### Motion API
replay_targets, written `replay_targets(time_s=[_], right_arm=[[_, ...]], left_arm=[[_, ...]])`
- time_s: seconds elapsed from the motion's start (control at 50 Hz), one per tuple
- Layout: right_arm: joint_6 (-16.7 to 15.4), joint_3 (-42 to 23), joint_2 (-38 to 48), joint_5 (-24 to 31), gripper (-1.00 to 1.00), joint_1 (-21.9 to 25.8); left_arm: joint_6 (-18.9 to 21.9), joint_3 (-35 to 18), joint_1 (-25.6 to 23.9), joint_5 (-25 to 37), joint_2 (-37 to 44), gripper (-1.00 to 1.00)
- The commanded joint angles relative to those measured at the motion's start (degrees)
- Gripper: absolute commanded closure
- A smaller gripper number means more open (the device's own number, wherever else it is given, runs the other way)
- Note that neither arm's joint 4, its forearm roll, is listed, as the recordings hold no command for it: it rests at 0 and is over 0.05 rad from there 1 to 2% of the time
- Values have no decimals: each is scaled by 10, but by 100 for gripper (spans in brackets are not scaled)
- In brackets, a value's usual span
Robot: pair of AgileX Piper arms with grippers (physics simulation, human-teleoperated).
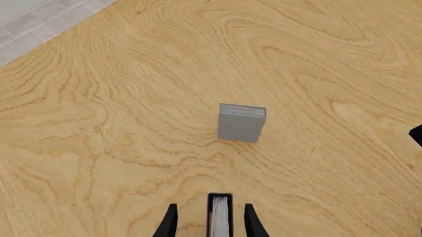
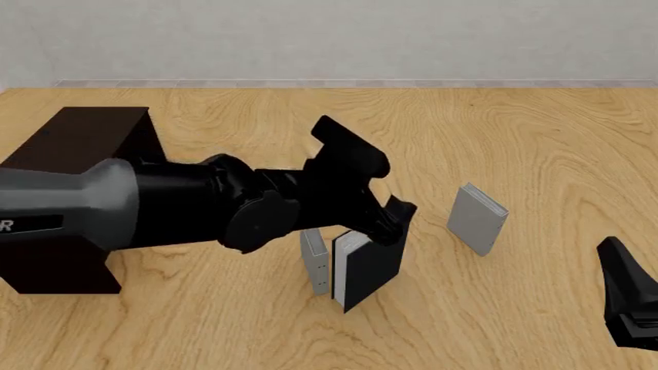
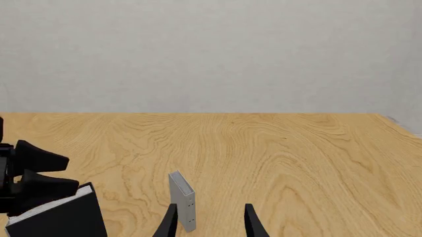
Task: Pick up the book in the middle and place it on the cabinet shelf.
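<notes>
A thick book (image 2: pixel 368 266) with black covers and white page edges stands upright on the wooden table (image 2: pixel 514 139), between the spread fingers of the open left claw (image 2: pixel 387 220), beside a thin grey book (image 2: pixel 314 260); the right claw (image 3: pixel 209 222) is open, holding nothing

The book (image 2: pixel 365 266) has black covers and white page edges. Two thinner books (image 2: pixel 478 218) are light grey. The desk (image 2: pixel 494 139) shows light wood grain; the cabinet (image 2: pixel 72 154) is almost black.

cabinet (image 2: pixel 72 131) half hidden by left arm, right gripper (image 2: pixel 629 297) cropped
</notes>
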Motion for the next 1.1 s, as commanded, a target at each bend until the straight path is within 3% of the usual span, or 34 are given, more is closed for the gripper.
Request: replay_targets(time_s=[0.02,1.1], right_arm=[[0,0,0,0,-100,0],[0,0,0,0,-100,0]], left_arm=[[-6,-5,-4,-3,18,-100],[-30,-33,-16,5,105,-100]])
